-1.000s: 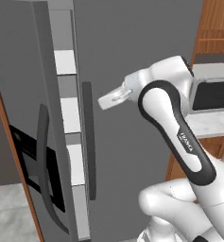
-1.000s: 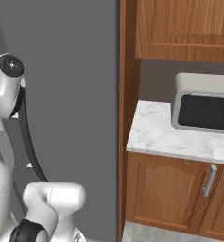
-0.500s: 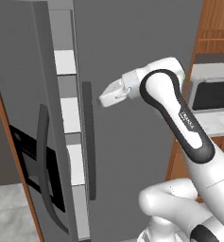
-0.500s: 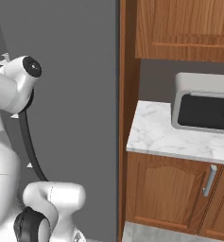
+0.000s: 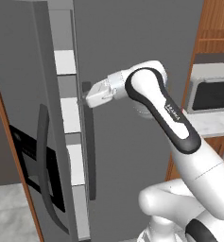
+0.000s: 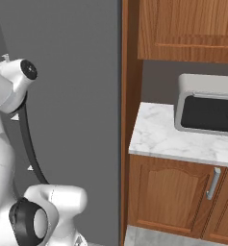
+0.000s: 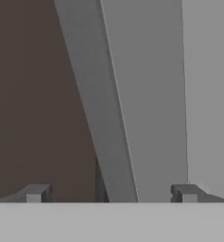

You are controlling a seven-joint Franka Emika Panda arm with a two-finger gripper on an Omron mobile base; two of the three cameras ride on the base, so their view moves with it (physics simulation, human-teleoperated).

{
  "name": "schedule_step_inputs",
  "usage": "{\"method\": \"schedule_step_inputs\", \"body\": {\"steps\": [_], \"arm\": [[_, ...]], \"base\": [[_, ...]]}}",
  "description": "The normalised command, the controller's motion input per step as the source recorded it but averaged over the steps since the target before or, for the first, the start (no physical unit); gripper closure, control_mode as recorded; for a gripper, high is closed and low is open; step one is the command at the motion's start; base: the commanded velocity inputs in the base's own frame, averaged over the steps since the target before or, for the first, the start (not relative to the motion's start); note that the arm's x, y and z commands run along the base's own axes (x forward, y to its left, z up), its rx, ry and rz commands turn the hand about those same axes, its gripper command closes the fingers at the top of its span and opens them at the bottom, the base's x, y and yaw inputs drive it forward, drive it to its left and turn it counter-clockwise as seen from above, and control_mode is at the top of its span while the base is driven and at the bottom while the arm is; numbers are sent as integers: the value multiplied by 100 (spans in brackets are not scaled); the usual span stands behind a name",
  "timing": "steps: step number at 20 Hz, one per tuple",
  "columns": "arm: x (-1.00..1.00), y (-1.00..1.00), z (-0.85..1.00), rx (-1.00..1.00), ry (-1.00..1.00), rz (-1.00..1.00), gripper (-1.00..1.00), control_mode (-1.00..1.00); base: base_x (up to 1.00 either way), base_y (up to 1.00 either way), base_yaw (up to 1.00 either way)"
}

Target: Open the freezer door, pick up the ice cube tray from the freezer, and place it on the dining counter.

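The freezer door (image 5: 19,94), matte grey with a black dispenser panel (image 5: 30,151) and a long dark curved handle (image 5: 43,156), stands partly swung open at the left. White shelf fronts of the freezer (image 5: 68,113) show in the gap beside it. My gripper (image 5: 86,100) reaches left to that gap, level with the top of the neighbouring door's dark handle (image 5: 90,151). In the hand view my gripper (image 7: 111,194) is open, its fingertips (image 7: 35,193) wide apart with a slanted grey door edge (image 7: 99,118) ahead between them. The ice cube tray is hidden. The dining counter is out of view.
The plain grey door (image 5: 132,47) fills the middle behind my arm. To the right stands a small marble counter (image 6: 158,134) with a microwave (image 6: 207,108), with wooden cabinets (image 6: 183,29) above and below it. A wooden panel (image 5: 14,179) edges the open door's left side.
My hand has swung left from in front of the plain door to the gap at the freezer door's edge. The jaws stay wide apart and the doors have not moved.
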Motion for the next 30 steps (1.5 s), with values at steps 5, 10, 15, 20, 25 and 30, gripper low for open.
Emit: {"method": "schedule_step_inputs", "body": {"steps": [5, 10, 15, 20, 25, 30], "arm": [[0, 23, -1, 1, -15, 18, -100, -100], [18, 2, -2, 6, -12, 21, -100, -100], [14, 21, -6, 3, -3, 18, -100, -100], [5, 26, -11, 0, -9, 15, -100, -100], [9, 14, -7, 2, -9, 7, -100, -100], [11, 1, -2, 3, -6, 1, -100, -100]], "base": [[0, 0, 0], [0, 0, 0], [0, 0, 0], [0, 0, 0], [0, 0, 0], [0, 0, 0]]}}
